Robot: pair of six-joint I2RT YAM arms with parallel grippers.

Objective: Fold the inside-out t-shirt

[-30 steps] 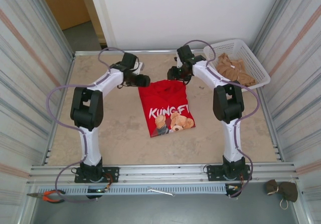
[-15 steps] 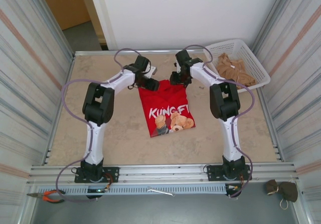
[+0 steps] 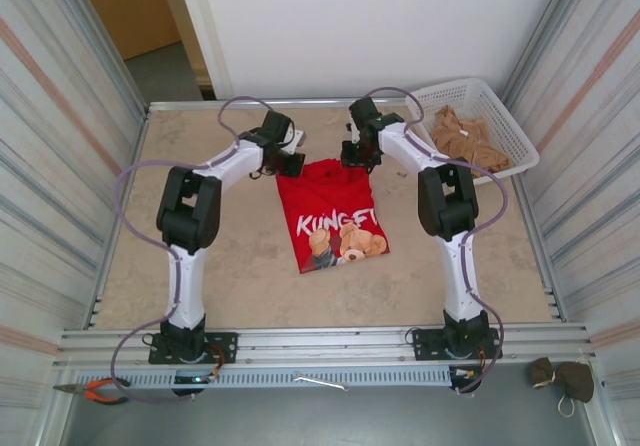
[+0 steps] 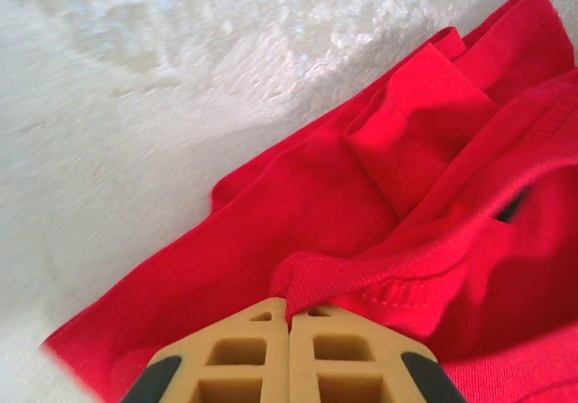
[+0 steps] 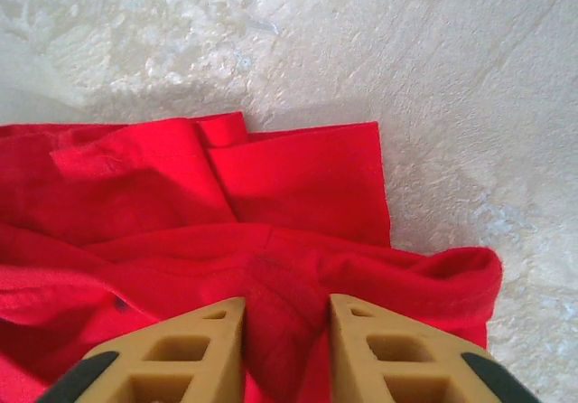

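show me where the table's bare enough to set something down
Bare table between left arm and t-shirt, the near strip below its hem, and right of the right arm, nearer than the basket. Crowded at the shirt's far edge: left gripper and right gripper.

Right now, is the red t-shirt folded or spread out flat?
Partly folded. The bright red cotton t-shirt lies as a narrow rectangle, its printed word cut off at one edge, layers overlapping at its far end.

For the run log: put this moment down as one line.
left hand: shut on shirt edge | right hand: open, astride a fold | shirt: lying print up
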